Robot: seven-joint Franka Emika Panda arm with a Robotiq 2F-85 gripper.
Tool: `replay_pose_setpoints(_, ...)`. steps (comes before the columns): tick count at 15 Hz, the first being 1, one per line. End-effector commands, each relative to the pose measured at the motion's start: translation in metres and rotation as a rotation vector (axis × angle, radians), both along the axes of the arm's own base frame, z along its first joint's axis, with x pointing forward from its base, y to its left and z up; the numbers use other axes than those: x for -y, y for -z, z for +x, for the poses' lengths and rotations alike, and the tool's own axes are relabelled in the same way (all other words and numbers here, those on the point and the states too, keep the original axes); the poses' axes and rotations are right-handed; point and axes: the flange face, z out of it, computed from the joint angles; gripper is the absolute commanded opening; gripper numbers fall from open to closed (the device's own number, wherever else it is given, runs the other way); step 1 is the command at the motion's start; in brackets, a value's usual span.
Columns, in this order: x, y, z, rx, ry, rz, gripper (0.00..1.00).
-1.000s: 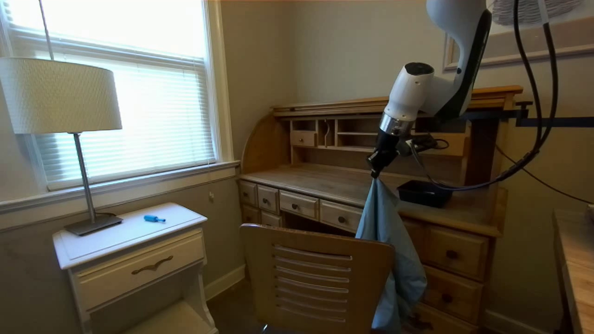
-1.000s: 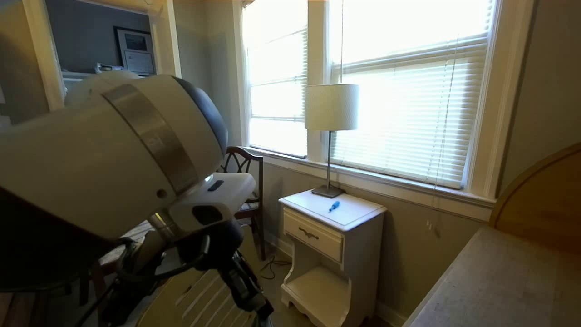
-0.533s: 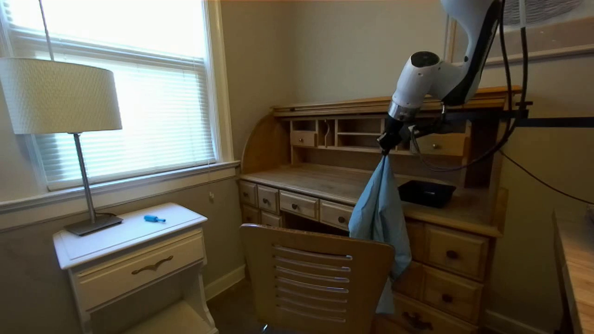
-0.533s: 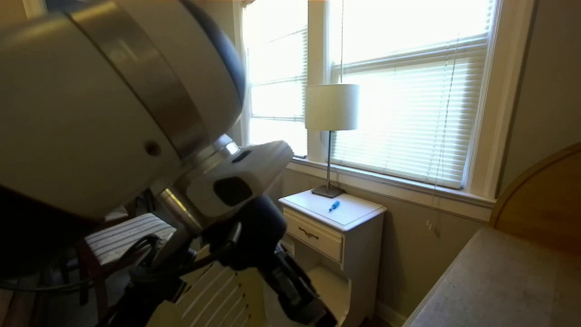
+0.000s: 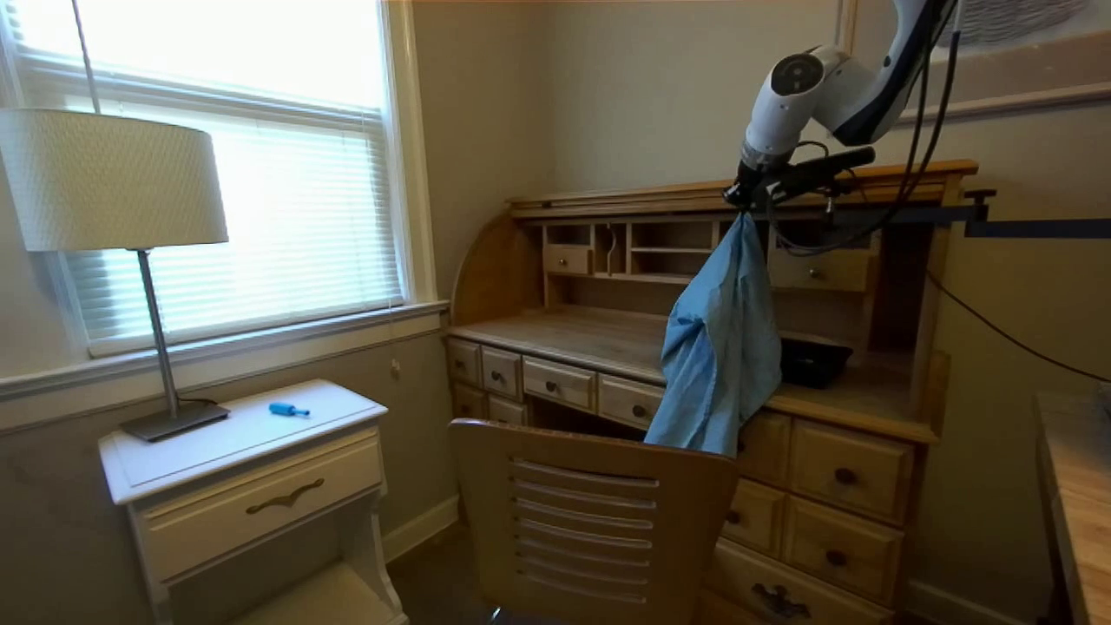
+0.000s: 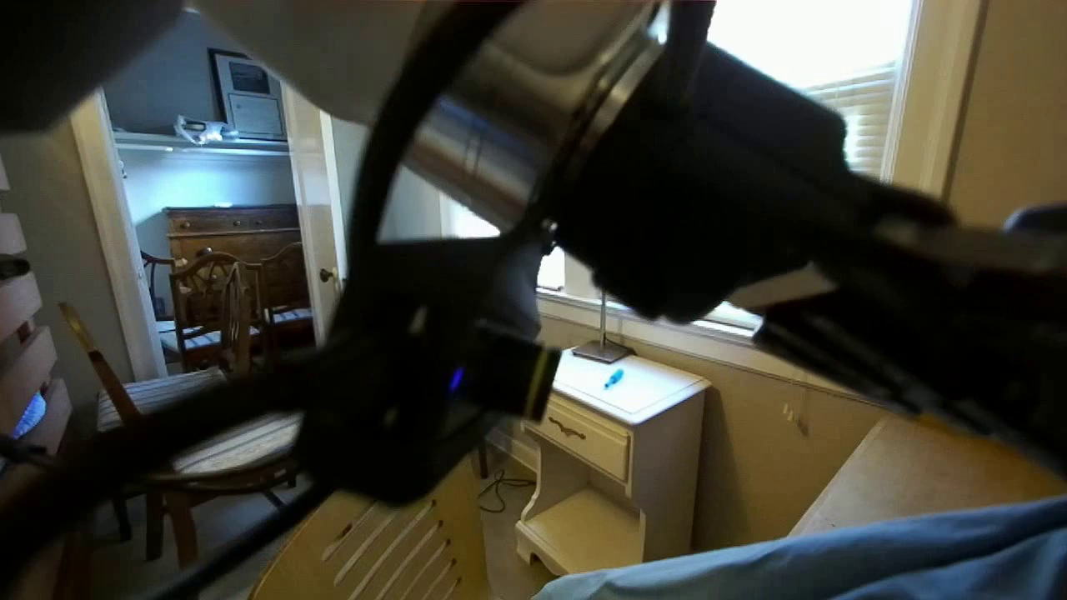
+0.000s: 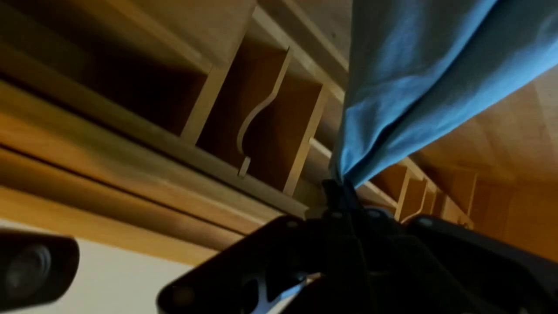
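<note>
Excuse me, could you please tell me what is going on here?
A robot arm holds a blue cloth, its end effector shut on the gathered top. In an exterior view, the cloth hangs before the wooden desk, partly hiding a black tray, and reaches down to the line of the chair; whether they touch, I cannot tell.

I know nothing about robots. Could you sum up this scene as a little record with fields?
Tool: shut on the gathered top of a blue cloth
Drape: loose folds, lower end out of sight behind a wooden chair in an exterior view
Desk: wooden roll-top, with a black tray on it
Nightstand: white, bearing a lamp and a small blue item
Window blinds: lowered, bright from behind
Unclear: whether blue cloth and wooden chair touch
</note>
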Motion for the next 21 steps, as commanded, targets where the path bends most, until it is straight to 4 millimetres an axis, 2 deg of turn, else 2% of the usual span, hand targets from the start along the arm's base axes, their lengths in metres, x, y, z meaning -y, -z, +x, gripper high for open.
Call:
replay_pose_setpoints(1, 0.002, -0.027, 0.016, 0.048, -0.04, -0.084, 0.0)
replay_pose_setpoints(5, -0.002, -0.034, 0.02, -0.005, -0.122, -0.158, 0.0)
replay_pose_setpoints(12, 0.044, -0.066, 0.014, -0.004, 0.123, -0.51, 0.0)
replay_pose_setpoints(14, 0.051, -0.069, 0.013, -0.023, 0.174, -0.592, 0.0)
replay_pose_setpoints(15, 0.05, -0.08, 0.013, -0.022, 0.195, -0.625, 0.0)
replay_pose_setpoints(18, 0.047, -0.072, 0.019, -0.046, 0.214, -0.668, 0.0)
replay_pose_setpoints(20, 0.042, -0.068, 0.022, -0.023, 0.185, -0.628, 0.0)
replay_pose_setpoints(21, 0.044, -0.06, 0.028, -0.034, 0.221, -0.634, 0.0)
